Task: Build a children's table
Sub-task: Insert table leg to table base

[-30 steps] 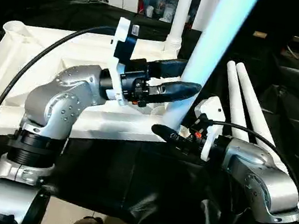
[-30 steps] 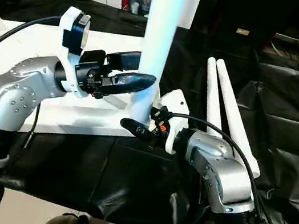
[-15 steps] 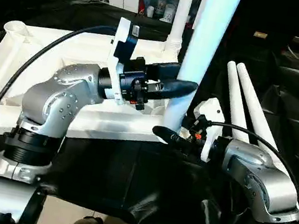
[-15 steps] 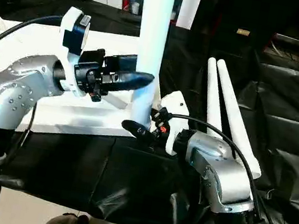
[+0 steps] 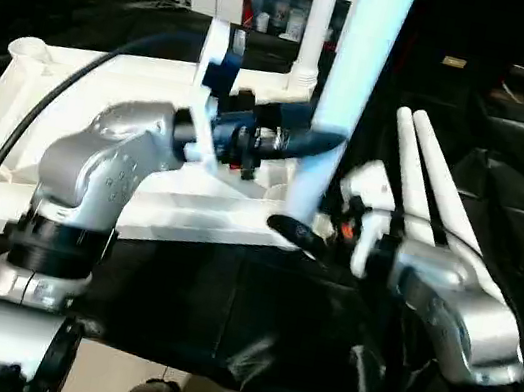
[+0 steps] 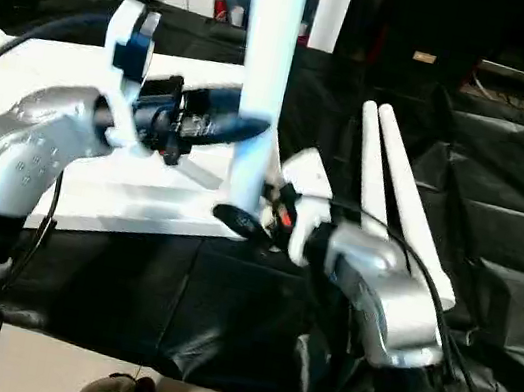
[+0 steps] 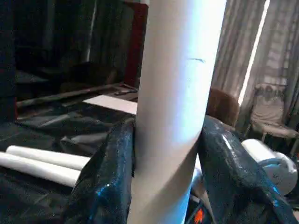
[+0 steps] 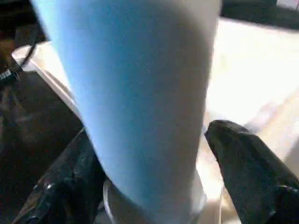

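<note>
The tabletop (image 5: 10, 126) lay underside-up on the black sheet (image 5: 220, 321). The left gripper (image 7: 161, 154) clamped an upright leg (image 5: 345, 99) standing at the tabletop's near right corner. Lower down, the right gripper (image 8: 154, 177) straddled that leg, its fingers apparently slack. Two spare legs (image 5: 426, 189) lay to the right.

Motion-blurred arms; bluish glare overhead

One tabletop (image 5: 77, 92), four legs (image 5: 362, 61), two claws (image 5: 303, 137).
</note>
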Motion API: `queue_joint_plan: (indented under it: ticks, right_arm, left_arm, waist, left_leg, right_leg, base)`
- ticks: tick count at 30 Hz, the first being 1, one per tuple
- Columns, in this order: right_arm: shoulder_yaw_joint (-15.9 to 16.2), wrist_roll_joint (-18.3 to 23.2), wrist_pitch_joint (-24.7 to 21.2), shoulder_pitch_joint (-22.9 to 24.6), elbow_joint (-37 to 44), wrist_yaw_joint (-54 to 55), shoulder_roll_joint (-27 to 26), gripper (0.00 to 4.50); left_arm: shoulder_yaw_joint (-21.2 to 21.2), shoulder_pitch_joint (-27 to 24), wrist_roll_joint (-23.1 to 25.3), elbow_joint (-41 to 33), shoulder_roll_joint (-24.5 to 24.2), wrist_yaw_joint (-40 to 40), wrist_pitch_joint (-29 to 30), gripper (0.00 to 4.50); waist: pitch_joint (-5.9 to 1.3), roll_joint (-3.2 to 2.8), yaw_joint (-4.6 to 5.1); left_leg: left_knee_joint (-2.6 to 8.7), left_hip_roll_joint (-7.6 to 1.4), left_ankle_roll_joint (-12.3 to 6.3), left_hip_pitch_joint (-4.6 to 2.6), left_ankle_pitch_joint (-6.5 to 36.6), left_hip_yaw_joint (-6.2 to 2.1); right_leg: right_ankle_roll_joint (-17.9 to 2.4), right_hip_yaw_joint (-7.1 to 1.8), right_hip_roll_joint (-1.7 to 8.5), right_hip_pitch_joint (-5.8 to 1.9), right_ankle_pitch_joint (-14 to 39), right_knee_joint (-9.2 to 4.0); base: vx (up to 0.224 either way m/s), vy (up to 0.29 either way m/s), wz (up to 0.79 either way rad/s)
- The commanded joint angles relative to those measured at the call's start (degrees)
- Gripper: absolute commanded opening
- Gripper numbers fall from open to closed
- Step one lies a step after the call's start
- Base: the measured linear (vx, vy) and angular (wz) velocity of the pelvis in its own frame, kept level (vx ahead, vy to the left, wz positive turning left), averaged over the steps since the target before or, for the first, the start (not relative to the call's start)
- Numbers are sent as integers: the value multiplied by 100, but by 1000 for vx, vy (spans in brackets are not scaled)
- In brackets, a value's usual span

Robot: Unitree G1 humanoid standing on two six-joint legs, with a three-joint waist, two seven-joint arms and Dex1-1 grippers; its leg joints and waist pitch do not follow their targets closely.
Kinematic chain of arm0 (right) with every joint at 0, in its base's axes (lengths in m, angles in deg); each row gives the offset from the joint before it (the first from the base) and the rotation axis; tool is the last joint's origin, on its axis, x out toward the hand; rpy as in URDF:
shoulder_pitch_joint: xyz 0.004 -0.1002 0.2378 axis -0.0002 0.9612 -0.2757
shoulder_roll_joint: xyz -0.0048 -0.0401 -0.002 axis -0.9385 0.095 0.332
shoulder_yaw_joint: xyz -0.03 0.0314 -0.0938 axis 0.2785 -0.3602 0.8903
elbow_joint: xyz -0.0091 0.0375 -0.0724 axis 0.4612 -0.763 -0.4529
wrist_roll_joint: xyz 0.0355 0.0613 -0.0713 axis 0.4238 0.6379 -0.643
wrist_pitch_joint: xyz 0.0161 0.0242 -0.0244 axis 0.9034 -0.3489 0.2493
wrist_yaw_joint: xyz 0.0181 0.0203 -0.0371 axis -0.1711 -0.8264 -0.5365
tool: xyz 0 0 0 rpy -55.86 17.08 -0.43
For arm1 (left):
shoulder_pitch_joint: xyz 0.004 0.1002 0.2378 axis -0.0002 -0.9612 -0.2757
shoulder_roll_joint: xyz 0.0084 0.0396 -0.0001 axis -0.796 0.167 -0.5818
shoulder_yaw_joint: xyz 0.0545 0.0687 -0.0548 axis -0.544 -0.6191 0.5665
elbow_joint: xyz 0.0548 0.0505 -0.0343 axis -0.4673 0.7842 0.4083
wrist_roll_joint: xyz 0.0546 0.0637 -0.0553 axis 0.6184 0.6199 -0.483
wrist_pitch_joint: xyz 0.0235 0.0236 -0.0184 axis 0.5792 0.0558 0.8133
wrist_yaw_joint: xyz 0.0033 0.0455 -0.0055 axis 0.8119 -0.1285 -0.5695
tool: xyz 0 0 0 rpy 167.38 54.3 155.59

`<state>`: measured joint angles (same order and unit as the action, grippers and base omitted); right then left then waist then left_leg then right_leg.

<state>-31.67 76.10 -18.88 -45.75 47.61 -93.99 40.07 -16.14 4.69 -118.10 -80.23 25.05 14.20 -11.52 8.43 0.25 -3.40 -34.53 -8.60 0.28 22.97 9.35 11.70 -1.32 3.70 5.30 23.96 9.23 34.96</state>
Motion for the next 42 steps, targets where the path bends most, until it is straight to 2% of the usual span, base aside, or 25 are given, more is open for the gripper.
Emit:
queue_joint_plan:
  ticks: [1, 9, 12, 19, 30, 32, 35, 38, 42]
  right_arm:
    - [-131, 43, -31, -98, 58, 48, 44, 382]
    - [-389, 348, -471, -324, 106, 1, 87, 382]
    - [-386, 382, -564, -387, 99, -19, 100, 382]
    - [-280, 491, -809, -392, 205, -86, 113, 382]
    - [-193, 549, -1038, -402, 232, -113, 121, 382]
    - [-194, 563, -1067, -414, 226, -112, 97, 355]
    - [-208, 567, -1073, -417, 221, -97, 72, 343]
    - [-245, 565, -1078, -423, 201, -72, 33, 304]
    - [-283, 571, -1035, -435, 145, -54, -11, 280]
  left_arm:
    - [-12, 184, 150, 96, -25, 123, 11, 183]
    - [41, 277, 155, 243, 13, 244, -6, 182]
    - [13, 292, 162, 282, 12, 257, -37, 182]
    - [-7, 300, 178, 303, 15, 265, -56, 182]
    - [-33, 309, 202, 305, -8, 260, -89, 182]
    - [-36, 313, 206, 310, -12, 252, -99, 182]
    - [-33, 310, 195, 299, -14, 243, -95, 182]
    - [-32, 310, 187, 290, -11, 240, -97, 182]
    - [-34, 312, 195, 309, -4, 241, -122, 182]
  waist:
    - [-585, 6, -17]
    - [-606, 10, -23]
    - [-605, 11, -24]
    - [-589, 5, -27]
    - [-601, 19, -35]
    - [-611, 27, -34]
    - [-607, 22, -35]
    - [-615, 26, -37]
    - [-623, 25, -38]
  left_leg:
    - [398, -413, -63, -184, 1044, -213]
    - [379, -408, -180, -169, 828, -209]
    - [372, -402, -211, -166, 816, -203]
    - [387, -416, -109, -182, 965, -213]
    - [385, -416, -101, -170, 884, -210]
    - [382, -415, -102, -173, 871, -209]
    - [381, -413, -104, -171, 866, -209]
    - [378, -416, -98, -172, 847, -208]
    - [375, -414, -101, -173, 825, -206]
  right_leg:
    - [-1213, -307, 380, -306, 1446, -387]
    - [-1372, -299, 374, -332, 1066, -341]
    - [-1392, -297, 378, -333, 1054, -344]
    - [-1331, -295, 381, -323, 1299, -369]
    - [-1330, -298, 390, -326, 1194, -351]
    - [-1330, -297, 388, -331, 1190, -350]
    - [-1324, -297, 390, -327, 1211, -353]
    - [-1319, -297, 391, -327, 1205, -350]
    - [-1328, -295, 390, -328, 1175, -345]
  base:
    - [0, 0, 0]
    - [0, 0, 0]
    - [0, 0, 0]
    - [0, 0, 0]
    - [0, 0, 0]
    - [0, 0, 0]
    - [0, 0, 0]
    - [0, 0, 0]
    - [0, 0, 0]
